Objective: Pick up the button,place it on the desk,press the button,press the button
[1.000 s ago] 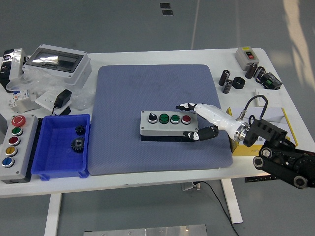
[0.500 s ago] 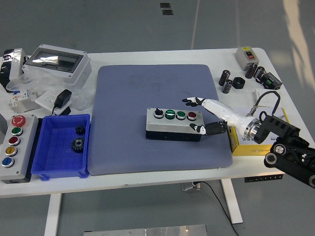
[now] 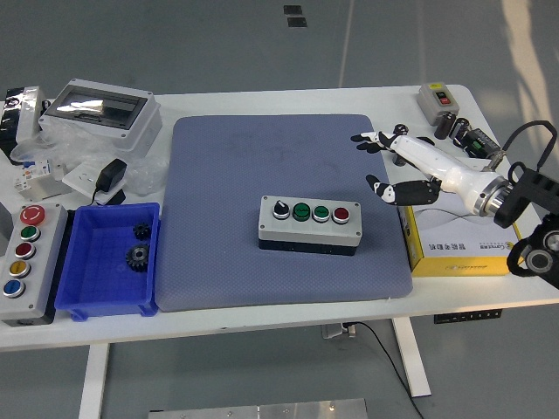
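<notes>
A grey button box (image 3: pixel 309 223) with a black knob, two green buttons and one red button lies flat on the blue-grey mat (image 3: pixel 227 157), right of its middle. My right hand (image 3: pixel 377 166) hovers up and to the right of the box, clear of it, fingers spread and holding nothing. Its black forearm runs to the right edge of the picture. No left arm shows.
A blue bin (image 3: pixel 109 259) with two gears and a grey multi-button panel (image 3: pixel 24 249) stand at the left. A yellow box (image 3: pixel 458 240) lies under my right forearm. A grey enclosure (image 3: pixel 100 112), adapter and bags sit far left; a small switch box (image 3: pixel 436 99) and black cylinders far right.
My right hand let go of the button box and rose away to the upper right. The box shifted slightly right and now rests alone on the mat.
</notes>
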`<state>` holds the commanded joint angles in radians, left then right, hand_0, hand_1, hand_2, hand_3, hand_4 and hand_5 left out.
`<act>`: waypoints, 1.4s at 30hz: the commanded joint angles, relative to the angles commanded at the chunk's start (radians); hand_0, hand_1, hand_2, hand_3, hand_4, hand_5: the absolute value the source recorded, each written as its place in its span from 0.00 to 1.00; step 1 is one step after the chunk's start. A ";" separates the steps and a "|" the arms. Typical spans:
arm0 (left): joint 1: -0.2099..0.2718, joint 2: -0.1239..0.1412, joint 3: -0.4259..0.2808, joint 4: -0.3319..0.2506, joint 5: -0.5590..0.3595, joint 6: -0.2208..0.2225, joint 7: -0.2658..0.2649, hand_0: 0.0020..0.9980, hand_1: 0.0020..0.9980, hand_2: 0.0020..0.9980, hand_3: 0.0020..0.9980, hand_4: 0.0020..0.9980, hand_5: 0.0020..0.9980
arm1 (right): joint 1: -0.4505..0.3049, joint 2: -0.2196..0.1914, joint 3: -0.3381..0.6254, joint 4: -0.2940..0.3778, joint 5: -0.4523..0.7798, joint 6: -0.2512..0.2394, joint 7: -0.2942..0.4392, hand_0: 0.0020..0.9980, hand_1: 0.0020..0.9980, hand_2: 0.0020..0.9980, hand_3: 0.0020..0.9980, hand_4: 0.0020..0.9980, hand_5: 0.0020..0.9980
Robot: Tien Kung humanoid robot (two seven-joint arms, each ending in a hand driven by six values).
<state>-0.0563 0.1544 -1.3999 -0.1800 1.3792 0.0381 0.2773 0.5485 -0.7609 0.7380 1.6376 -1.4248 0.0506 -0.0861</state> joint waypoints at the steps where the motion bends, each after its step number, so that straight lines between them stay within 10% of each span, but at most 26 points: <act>1: 0.001 0.001 -0.001 0.000 0.001 0.000 0.001 0.62 0.51 0.52 0.59 0.60 0.22 | 0.012 0.009 -0.004 0.009 0.018 0.022 -0.027 0.94 0.89 0.88 0.95 0.47 0.00; 11: -0.005 0.004 -0.006 0.000 0.009 -0.002 0.001 0.63 0.51 0.52 0.59 0.60 0.22 | 0.167 0.115 0.024 -0.016 0.184 0.244 -0.265 0.93 0.88 0.87 0.94 0.47 0.00; 12: -0.005 0.005 -0.005 0.000 0.007 -0.002 0.001 0.63 0.51 0.52 0.59 0.60 0.21 | 0.179 0.120 0.019 -0.019 0.187 0.262 -0.283 0.28 0.39 0.57 0.88 0.48 0.00; 17: -0.001 0.005 -0.003 0.000 0.000 -0.001 0.005 0.63 0.51 0.52 0.59 0.60 0.21 | 0.226 0.130 -0.024 -0.023 0.186 0.336 -0.357 0.28 0.39 0.57 0.88 0.48 0.00; 18: -0.001 0.004 -0.002 0.000 0.000 -0.001 0.006 0.63 0.51 0.52 0.59 0.60 0.21 | 0.230 0.128 -0.031 -0.023 0.186 0.343 -0.365 0.02 0.12 0.27 0.83 0.34 0.00; 42: -0.007 0.005 -0.001 0.000 -0.001 -0.001 0.005 0.63 0.51 0.52 0.59 0.60 0.21 | 0.274 0.179 -0.176 -0.122 0.200 0.347 -0.397 0.01 0.09 0.20 0.81 0.21 0.04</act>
<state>-0.0630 0.1597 -1.4011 -0.1800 1.3781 0.0368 0.2825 0.8221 -0.5820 0.5619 1.5159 -1.2249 0.3975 -0.4836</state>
